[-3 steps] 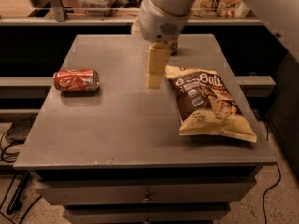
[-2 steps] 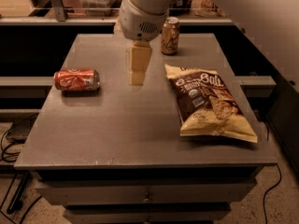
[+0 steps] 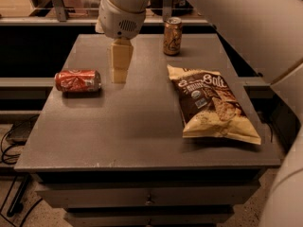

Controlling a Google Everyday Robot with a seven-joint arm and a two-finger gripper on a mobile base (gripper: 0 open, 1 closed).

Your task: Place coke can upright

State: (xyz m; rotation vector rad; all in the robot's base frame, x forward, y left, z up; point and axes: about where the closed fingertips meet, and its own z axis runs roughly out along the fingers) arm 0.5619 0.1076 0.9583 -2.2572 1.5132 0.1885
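Camera view, hand beside toppled coke can

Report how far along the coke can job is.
Done: nothing yet; the coke can lies on its side near the left edge of the table. In hand: the gripper hovers just right of the can, apart from it. Left: grasp the can, turn it and set it upright, the way the brown can stands at the back.
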